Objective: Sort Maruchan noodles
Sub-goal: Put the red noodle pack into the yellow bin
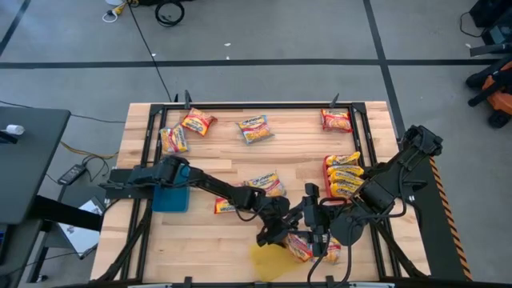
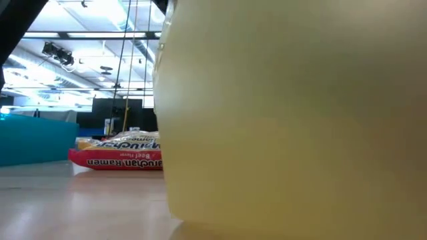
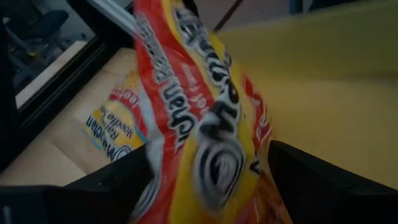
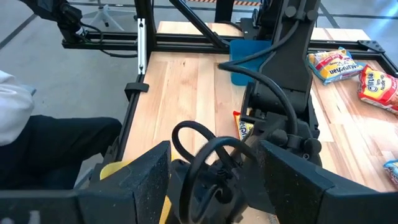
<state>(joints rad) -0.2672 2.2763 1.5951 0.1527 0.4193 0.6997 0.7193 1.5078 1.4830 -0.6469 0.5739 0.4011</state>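
Observation:
My left gripper (image 1: 284,234) reaches over the yellow tray (image 1: 270,262) at the table's near edge. A red-and-yellow Maruchan packet (image 3: 205,118) stands tilted between its two fingers, above the tray's floor (image 3: 336,106). The fingers are spread wide. My right gripper (image 4: 214,186) hangs open above the table just right of it (image 1: 318,226), with nothing between its fingers. Other packets lie on the wood: one beside the tray (image 3: 109,134), several at the far side (image 1: 254,128), and a stack at the right (image 1: 344,172). My left gripper has the packet's lower part (image 3: 186,180) between its two fingers (image 3: 134,177), which come in at a downward slant. The packet stands on end, tilted over the yellow tray. I cannot tell whether either finger touches it.
A blue tray (image 1: 170,197) sits at the left by the left arm's base. A red packet (image 2: 120,157) lies on the wood between the blue tray (image 2: 33,137) and the yellow tray's wall (image 2: 293,113). A black frame (image 1: 256,105) runs around the table. A person's dark trouser leg shows beyond the near edge.

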